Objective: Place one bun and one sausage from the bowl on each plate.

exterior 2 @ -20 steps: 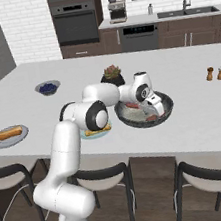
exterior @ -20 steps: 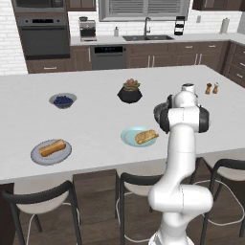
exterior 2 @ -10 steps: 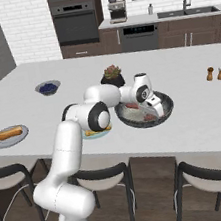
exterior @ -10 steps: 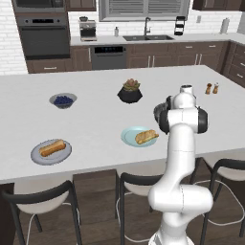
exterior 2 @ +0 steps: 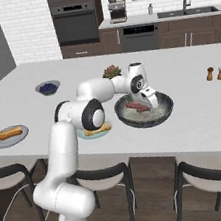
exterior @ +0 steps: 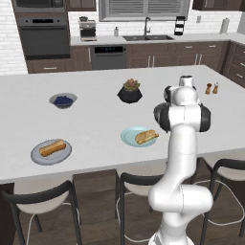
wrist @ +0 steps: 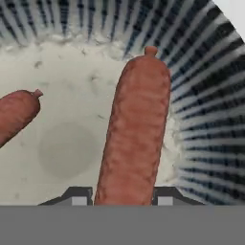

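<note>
Two mottled reddish sausages (wrist: 136,129) are in the ribbed, speckled bowl (wrist: 206,95); the hand (wrist: 122,197) holds one.

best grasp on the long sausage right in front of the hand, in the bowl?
Grip the long reddish-brown sausage across its middle, coming straight down from above. It is held just off the speckled floor of the wide dark-grey bowl, lengthwise between the hand's fingertips, and its narrow round body fits between them.

Wide dark-grey bowl (exterior 2: 166,104) on the counter holding two reddish sausages, pale teal plate (exterior: 128,136) left of bowl with a bun, grey plate (exterior: 37,155) farther left, bun too
</note>
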You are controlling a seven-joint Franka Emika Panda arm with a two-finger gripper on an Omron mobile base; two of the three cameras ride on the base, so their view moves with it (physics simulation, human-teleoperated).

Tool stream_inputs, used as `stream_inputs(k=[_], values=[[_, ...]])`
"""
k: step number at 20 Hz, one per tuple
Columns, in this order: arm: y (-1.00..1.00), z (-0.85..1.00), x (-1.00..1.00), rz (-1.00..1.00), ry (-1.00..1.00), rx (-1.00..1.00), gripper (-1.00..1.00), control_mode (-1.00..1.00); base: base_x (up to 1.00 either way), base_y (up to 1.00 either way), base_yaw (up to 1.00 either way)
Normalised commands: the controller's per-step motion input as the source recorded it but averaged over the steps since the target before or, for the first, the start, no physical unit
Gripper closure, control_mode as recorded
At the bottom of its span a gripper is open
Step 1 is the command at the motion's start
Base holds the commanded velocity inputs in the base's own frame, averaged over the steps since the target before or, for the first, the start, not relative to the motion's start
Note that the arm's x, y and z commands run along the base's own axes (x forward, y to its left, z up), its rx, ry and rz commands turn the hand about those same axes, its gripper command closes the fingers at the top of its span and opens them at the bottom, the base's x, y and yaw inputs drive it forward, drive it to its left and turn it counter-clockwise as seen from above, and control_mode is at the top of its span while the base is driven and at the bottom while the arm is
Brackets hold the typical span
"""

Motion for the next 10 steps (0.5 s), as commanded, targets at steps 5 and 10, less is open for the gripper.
stream_inputs(k=[5,10], values=[[1.0,0.89,-0.5,0.0,-0.28,0.0,1.0,-1.0,0.0,0.0,0.0],[1.0,0.28,-0.9,0.0,-0.3,0.0,1.0,-1.0,0.0,0.0,0.0]])
